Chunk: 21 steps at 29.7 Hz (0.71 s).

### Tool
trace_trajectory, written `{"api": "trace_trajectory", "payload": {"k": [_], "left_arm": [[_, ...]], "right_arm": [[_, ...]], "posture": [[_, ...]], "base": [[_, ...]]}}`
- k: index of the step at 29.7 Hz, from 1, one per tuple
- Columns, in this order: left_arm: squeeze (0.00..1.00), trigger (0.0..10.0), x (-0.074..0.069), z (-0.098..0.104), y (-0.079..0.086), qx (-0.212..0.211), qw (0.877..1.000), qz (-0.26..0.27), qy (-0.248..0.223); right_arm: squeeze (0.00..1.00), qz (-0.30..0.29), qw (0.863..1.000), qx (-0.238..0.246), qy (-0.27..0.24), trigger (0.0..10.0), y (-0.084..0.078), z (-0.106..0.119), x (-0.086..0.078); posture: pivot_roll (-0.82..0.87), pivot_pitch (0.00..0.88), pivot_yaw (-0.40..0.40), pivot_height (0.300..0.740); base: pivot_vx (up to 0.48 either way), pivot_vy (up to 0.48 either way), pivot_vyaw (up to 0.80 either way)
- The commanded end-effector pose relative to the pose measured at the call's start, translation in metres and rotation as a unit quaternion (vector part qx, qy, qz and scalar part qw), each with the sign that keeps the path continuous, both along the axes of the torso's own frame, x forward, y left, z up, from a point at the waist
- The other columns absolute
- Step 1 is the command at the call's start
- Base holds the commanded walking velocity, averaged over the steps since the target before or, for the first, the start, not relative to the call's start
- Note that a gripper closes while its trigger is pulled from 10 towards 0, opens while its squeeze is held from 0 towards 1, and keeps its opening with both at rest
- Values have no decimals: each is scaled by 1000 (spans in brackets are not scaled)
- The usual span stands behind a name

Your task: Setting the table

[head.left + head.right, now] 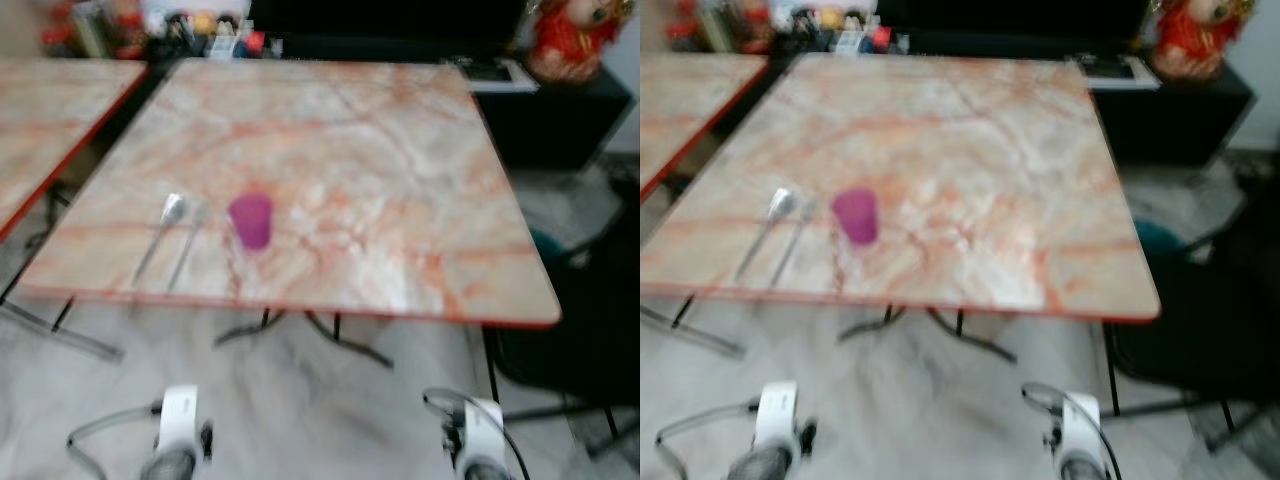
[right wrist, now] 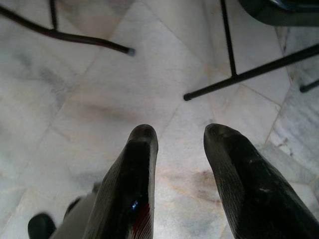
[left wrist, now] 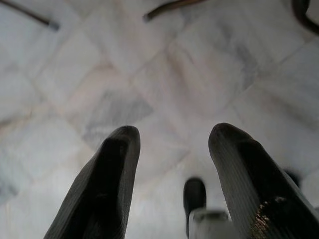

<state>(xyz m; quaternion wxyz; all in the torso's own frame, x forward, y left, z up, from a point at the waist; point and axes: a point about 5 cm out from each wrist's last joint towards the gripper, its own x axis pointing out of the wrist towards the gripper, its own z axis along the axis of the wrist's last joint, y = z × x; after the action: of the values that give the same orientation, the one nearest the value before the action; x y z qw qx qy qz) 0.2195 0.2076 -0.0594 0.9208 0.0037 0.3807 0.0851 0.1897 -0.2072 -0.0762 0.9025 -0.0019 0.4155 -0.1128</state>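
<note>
Both grippers, left (image 3: 172,149) and right (image 2: 177,149), hang spread and empty over the floor (image 2: 99,89), while spoon (image 1: 163,230) and purple cup (image 1: 251,220) sit near the table (image 1: 400,180) edge, apparently a place setting.

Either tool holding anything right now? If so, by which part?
Nothing held. Left tool and right tool both hang open over the floor; the cup and cutlery sit untouched on the table.

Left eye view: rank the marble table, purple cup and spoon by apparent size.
1. marble table, largest by far.
2. spoon, longer than the cup is tall.
3. purple cup, though blur makes the last two close.
</note>
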Motion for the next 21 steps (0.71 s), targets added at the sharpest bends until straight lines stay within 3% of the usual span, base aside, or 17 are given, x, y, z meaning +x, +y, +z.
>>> {"api": "trace_trajectory", "payload": {"k": [1, 16, 21], "left_arm": [[0, 10000, -2, -2, -6, -13, 1000, 0, 4], [0, 10000, -7, -5, -4, -14, 1000, 3, 8], [0, 10000, -8, -2, 13, 19, 999, 33, -3]], "right_arm": [[0, -8, 1000, -6, 11, 10000, -7, -3, -8], [0, -5, 1000, -10, 9, 10000, -10, -2, -7], [0, -3, 1000, -9, 10, 10000, -9, -2, -7]], "posture": [[-90, 102, 4, 740], [-81, 100, -2, 740], [-78, 100, -1, 740]], "base": [[0, 0, 0], [0, 0, 0], [0, 0, 0]]}}
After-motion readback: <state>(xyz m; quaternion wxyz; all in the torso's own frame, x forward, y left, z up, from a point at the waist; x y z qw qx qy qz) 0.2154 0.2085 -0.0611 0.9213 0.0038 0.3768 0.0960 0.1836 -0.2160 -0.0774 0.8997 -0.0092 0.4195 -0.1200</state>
